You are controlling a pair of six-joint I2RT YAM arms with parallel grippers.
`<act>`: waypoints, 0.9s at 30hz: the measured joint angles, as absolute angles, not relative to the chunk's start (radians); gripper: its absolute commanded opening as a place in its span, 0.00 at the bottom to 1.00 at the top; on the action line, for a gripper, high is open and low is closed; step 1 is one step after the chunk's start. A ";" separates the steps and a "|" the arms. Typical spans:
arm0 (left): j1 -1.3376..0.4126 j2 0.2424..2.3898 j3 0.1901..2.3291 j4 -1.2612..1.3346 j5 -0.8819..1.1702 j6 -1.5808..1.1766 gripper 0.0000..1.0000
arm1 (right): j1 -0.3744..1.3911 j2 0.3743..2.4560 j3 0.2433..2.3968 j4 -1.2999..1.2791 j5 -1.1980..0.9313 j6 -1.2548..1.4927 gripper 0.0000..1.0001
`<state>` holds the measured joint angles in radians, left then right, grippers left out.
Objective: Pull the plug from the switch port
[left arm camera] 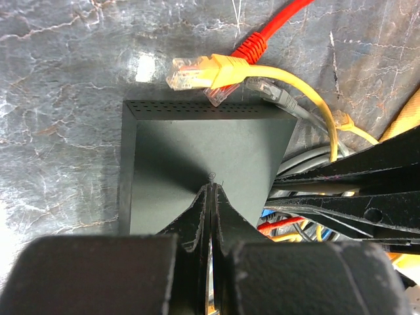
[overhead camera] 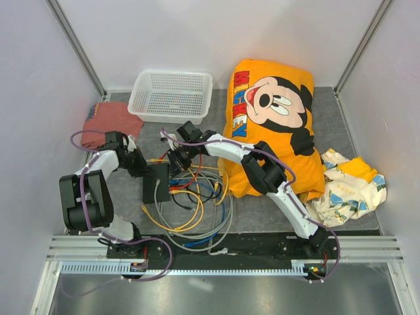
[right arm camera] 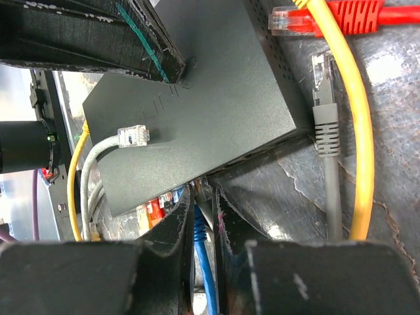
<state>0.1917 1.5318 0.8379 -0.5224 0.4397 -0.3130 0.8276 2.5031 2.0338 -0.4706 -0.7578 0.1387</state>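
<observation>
The overhead puts the switch [overhead camera: 156, 182] flat on the grey mat [overhead camera: 275, 213], left of centre, with a tangle of cables [overhead camera: 193, 207] spilling off its right side. The left gripper [overhead camera: 140, 165] and the right gripper [overhead camera: 176, 159] are both down at its far end. From up here the tips are only dark shapes, so I can't read either one.

The left wrist camera sorts out the first. Its fingers [left arm camera: 197, 216] are pressed tight together with no gap, tips resting on the switch's top face near the middle. It also shows me the end of the box: a yellow plug [left arm camera: 195, 72] lies loose just past the edge, a red cable [left arm camera: 262, 36] runs behind it, and a grey plug [left arm camera: 279, 97] sits beside it.

The right wrist camera gives me what the other two hide, the socket side. The right fingers [right arm camera: 177, 230] are in at that edge, nearly together, with the blue cable [right arm camera: 205, 269] running up between them. I read that as a pinch on it right where it meets the switch. A few reddish plugs [right arm camera: 154, 210] show along that edge, just left of the tips. This view also shows a loose grey connector [right arm camera: 133, 136] lying on top of the switch.

Only the overhead shows the surroundings: a white basket [overhead camera: 170, 95] behind, an orange Mickey print [overhead camera: 272, 125] to the right and a red cloth [overhead camera: 108, 121] at the left.
</observation>
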 measured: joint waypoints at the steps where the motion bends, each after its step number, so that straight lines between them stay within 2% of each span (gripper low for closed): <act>1: 0.190 1.532 0.838 -0.521 0.440 -0.313 0.02 | 0.827 2.503 2.032 -0.469 -0.759 0.138 0.00; 15: 0.187 1.525 0.827 -0.507 0.447 -0.313 0.02 | 0.825 2.490 1.973 -0.398 -0.807 0.128 0.00; 27: 0.169 1.525 0.827 -0.505 0.446 -0.313 0.02 | 0.842 2.494 2.068 -0.549 -0.700 0.026 0.00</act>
<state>0.1692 1.5249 0.8272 -0.5045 0.4458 -0.3126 0.8421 2.4939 2.0682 -0.5488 -0.6998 0.0257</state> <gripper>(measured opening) 0.022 0.173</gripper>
